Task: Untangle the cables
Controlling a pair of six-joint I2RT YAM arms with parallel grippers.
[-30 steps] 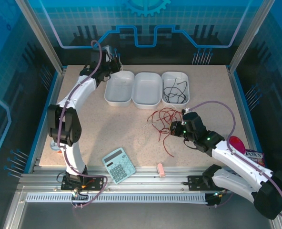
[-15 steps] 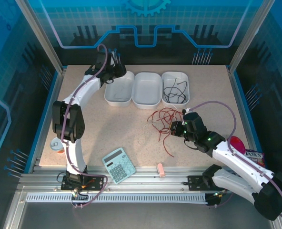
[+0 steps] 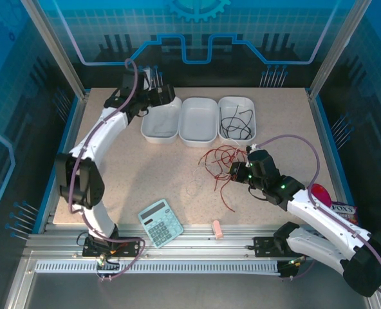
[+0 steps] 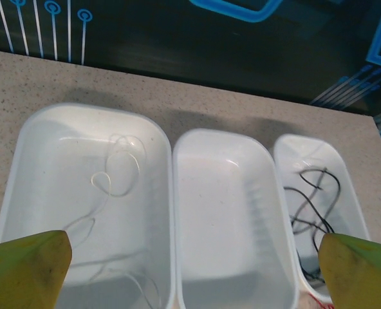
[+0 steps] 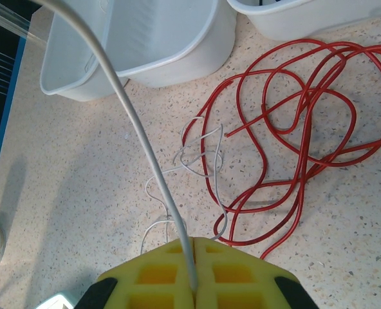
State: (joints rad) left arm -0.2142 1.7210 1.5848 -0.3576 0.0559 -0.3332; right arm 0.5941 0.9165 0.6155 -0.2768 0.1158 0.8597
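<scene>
Cables lie in three places. A thin black cable (image 4: 309,196) is coiled inside the right-hand white plastic tray (image 4: 300,149). A loose white strand (image 4: 116,170) curls on the floor of the left-hand white plastic tray (image 4: 49,154). A third white plastic tray (image 4: 229,193) stands between them, and the three sit side by side at the far end of the speckled beige counter (image 3: 145,167). A long red cable (image 5: 293,122) sprawls in overlapping loops on the counter just in front of the trays, with fine white loops (image 5: 203,158) threaded through its left side.

The left tool (image 4: 190,270) hangs above the trays with its yellow fingers (image 4: 23,270) wide apart and nothing between them. The right tool (image 5: 195,280) is held well above the counter by the red tangle, its yellow pads pressed together and clamped on a thin white cable (image 5: 145,147). That cable rises from the grip toward the upper left of the right wrist view and leaves the picture; I cannot tell whether it joins the strand in the tray.

A pale blue calculator (image 3: 160,222) and a small pink block (image 3: 217,230) lie near the front edge, well apart from the cables.
</scene>
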